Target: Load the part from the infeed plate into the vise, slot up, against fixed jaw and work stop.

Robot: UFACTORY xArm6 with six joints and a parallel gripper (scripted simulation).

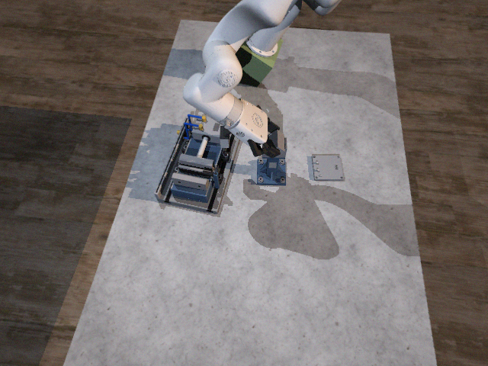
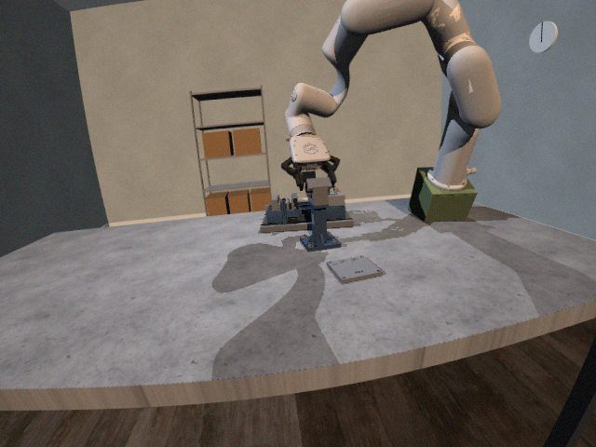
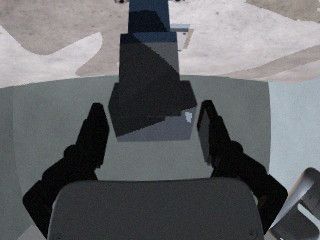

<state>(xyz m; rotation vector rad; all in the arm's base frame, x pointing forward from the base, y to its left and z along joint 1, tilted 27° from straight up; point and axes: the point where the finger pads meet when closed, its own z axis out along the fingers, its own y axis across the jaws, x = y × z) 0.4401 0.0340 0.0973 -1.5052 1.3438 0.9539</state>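
Note:
The part [image 3: 152, 96], a grey block, rests tilted in the blue V-block [image 1: 271, 171], with its near end sticking out toward the wrist camera. It also shows in the exterior view [image 2: 319, 188] on top of the V-block [image 2: 318, 231]. My gripper [image 3: 152, 114] is open, with one finger on each side of the part's near end and a small gap on both sides. It also shows in the top and exterior views [image 1: 270, 148] [image 2: 315, 179]. I cannot tell which way the slot faces. The infeed plate [image 1: 327, 167] holds nothing. The vise [image 1: 195, 173] stands open to the left.
The air cylinder [image 1: 203, 146] lies at the vise's far end, with blue fittings [image 1: 193, 123] behind it. The arm's green base [image 1: 257, 65] stands at the back. A shelf with boxes [image 2: 232, 149] is against the far wall.

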